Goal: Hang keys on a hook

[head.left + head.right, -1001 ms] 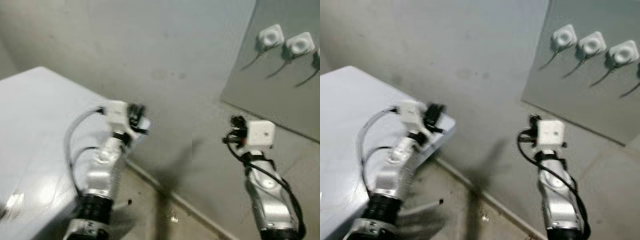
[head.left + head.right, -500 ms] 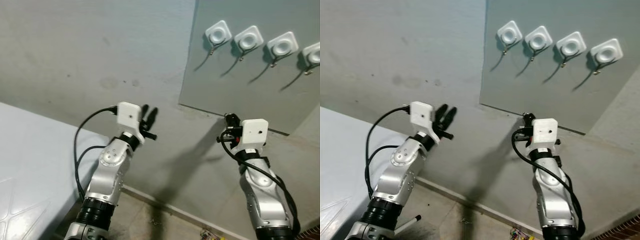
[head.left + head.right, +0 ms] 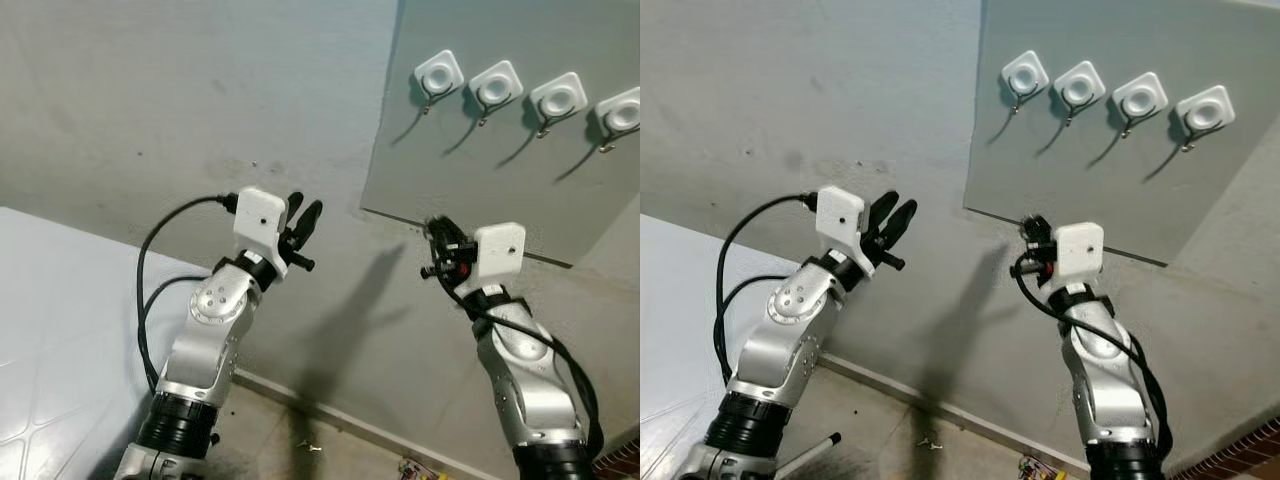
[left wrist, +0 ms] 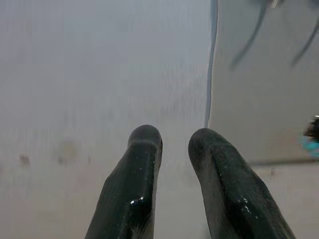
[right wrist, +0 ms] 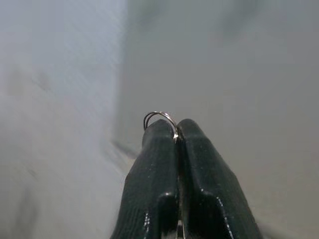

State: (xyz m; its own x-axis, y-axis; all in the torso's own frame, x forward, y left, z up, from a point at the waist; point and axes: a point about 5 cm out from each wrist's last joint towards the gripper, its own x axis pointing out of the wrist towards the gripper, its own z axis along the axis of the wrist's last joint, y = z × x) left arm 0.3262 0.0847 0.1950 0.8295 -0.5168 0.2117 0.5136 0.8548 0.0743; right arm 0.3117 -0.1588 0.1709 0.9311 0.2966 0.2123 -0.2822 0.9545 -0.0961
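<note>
Grey plaster wall (image 3: 200, 90), square white hooks (image 3: 439, 73), right gripper (image 5: 176, 133) pinching thin wire key ring (image 5: 159, 117), left gripper (image 3: 305, 215) narrowly parted.

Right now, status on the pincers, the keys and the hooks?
Right pincer shut on key ring, raised below the grey panel. Left pincer open, empty. Four white hooks up on the panel, all bare. Nothing between.

R gripper (image 3: 437, 236) nearer hook board (image 3: 520, 150)
</note>
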